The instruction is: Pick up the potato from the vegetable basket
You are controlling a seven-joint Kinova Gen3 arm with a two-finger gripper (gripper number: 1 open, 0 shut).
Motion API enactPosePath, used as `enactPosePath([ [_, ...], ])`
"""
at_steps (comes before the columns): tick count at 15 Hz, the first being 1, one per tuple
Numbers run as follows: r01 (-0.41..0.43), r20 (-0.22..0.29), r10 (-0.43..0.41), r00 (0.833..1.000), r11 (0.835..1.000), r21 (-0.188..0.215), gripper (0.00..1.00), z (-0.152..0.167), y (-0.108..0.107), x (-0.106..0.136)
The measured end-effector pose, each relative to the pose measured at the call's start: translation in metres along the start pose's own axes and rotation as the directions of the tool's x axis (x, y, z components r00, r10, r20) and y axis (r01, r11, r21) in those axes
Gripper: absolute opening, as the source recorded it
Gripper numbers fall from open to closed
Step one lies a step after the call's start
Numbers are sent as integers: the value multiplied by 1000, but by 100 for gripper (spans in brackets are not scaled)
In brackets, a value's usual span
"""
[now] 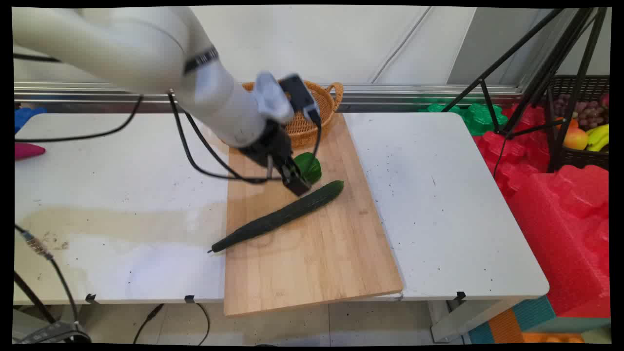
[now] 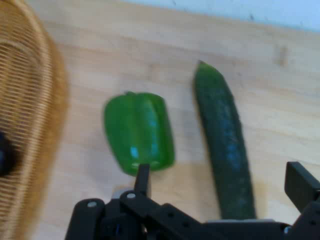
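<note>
Black gripper [image 1: 295, 181]: hanging low over the wooden board, tilted down and to the right in the main view; seen in the hand view [image 2: 222, 187] with fingers spread wide apart, nothing pinched between them.
Fingers: one thin fingertip [image 2: 143, 179] at the near edge of the green pepper, whether touching cannot be told; the other [image 2: 301, 184] out beyond the cucumber's far flank, apart from it.
Green pepper [image 1: 310, 165]: lying on its side on the board, between basket and cucumber, partly hidden behind the gripper in the main view; plain in the hand view [image 2: 139, 132], just beside the cucumber, not touching it.
Cucumber [image 1: 278, 216]: long, dark green, lying slantwise across the board, blunt end up right near the pepper, thin stem end down left reaching past the board's left edge over the table; in the hand view [image 2: 225, 140] running up between the spread fingers.
Wooden board [image 1: 312, 258]: pale, laid lengthwise down the middle of the table, near end overhanging the table's front edge.
Wicker basket [image 1: 327, 105]: at the board's far end, handle loop on its right side, partly behind the arm; rim visible at the hand view's left edge [image 2: 27, 125].
White table [image 1: 438, 195]: stained and speckled, under everything.
Black cables [image 1: 204, 156]: looping down from the arm to the left of the gripper.
</note>
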Motion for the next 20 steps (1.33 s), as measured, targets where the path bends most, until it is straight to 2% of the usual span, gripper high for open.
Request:
enactPosePath([
  [4,28,-36,-27,999,999,32,100,-26,-27,7],
  [7,56,-58,-51,997,995,80,100,-40,-62,16],
  [10,94,-69,-84,994,985,146,100,-41,-102,22],
  [12,122,-70,-110,991,974,193,100,-35,-130,25],
  [15,152,-63,-140,988,957,246,100,-21,-161,28],
  [17,172,-49,-165,985,942,288,100,-5,-185,31],
  [20,190,-22,-193,981,926,328,100,23,-213,33],
])
